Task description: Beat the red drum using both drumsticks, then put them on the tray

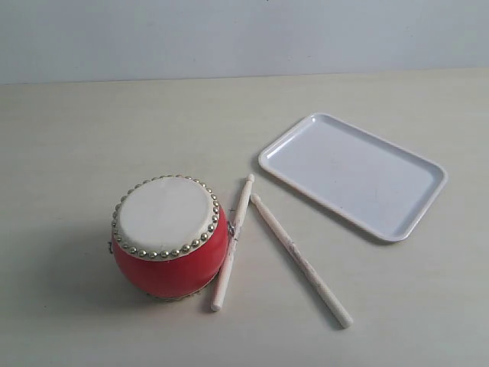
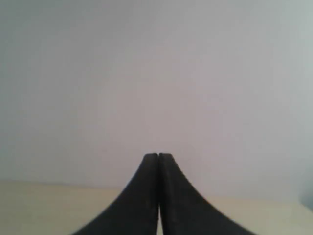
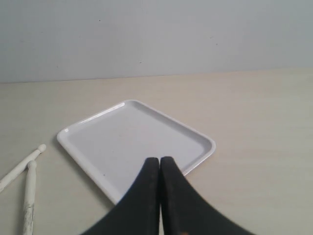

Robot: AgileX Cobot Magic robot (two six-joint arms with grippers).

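Two sticks: both flat on table (image 1: 76, 138), not yet picked up. L stick (image 1: 231, 243) lies tight along the right flank of the red drum (image 1: 168, 229), looks touching. R stick (image 1: 300, 260) lies free btwn drum and tray (image 1: 359, 172). They form a V, far tips nearly meeting.
Drum pos: near-left, upright, skin up.
Tray pos: far-right, nothing on it.
Left claw (image 2: 158, 155): pinched together, nothing held; its cam shows only wall (image 2: 156, 73) and a table strip.
Right claw (image 3: 159, 159): pinched together, nothing held; hangs well above the table, back from the tray.
Risk 1: no finger room on drum side of L stick, so a grab there likely shoves the drum or rolls the stick.
Risk 2: far tips are so close that a grip there may catch both sticks.
Risk 3: round sticks roll if clipped off-centre.
Risk 4: tray rim is low, so a stick set across it could slide off.
Room: table bare left of drum, near-right of R stick, and across the far side.
Edges: table meets wall at the far side; near edge out of view, can't tell the margin.
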